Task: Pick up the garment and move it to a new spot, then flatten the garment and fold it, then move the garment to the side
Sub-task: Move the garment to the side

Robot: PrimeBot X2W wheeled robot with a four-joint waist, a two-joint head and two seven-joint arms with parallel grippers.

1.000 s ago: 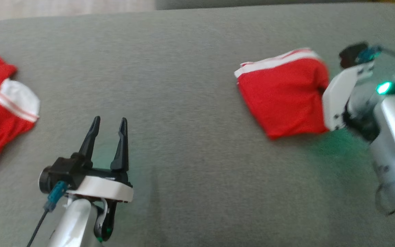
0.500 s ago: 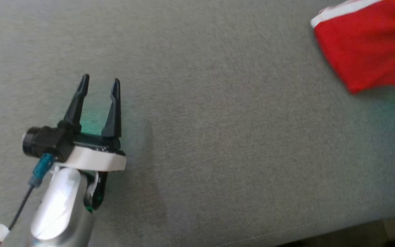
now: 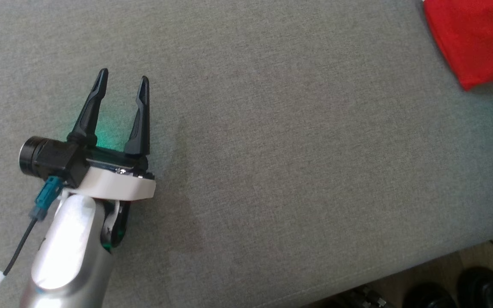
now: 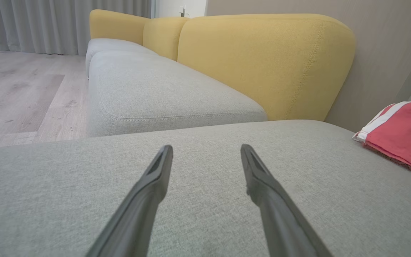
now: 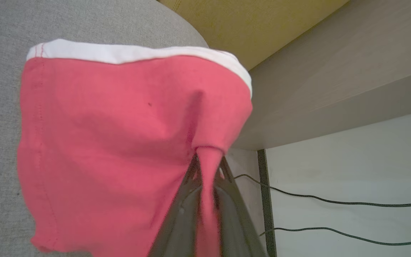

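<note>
Head camera's swung over in the last second, so the red garment [image 3: 477, 38] now sits in its top right corner.
The right tool [image 5: 209, 160] is clamped on a pinch of the garment at the edge of the grey sofa cushion [image 3: 298, 149]; the left tool [image 3: 123, 75] hovers wide open over the cushion, well apart from it.

Tally of things, by kind
One red garment [image 3: 477, 42] with white trim; two pincers, the left pincer [image 3: 123, 75] and the right pincer [image 5: 209, 157]; one grey sofa [image 3: 272, 128]; three yellow back cushions [image 4: 262, 60]; two thin dark cables [image 5: 334, 203].
</note>
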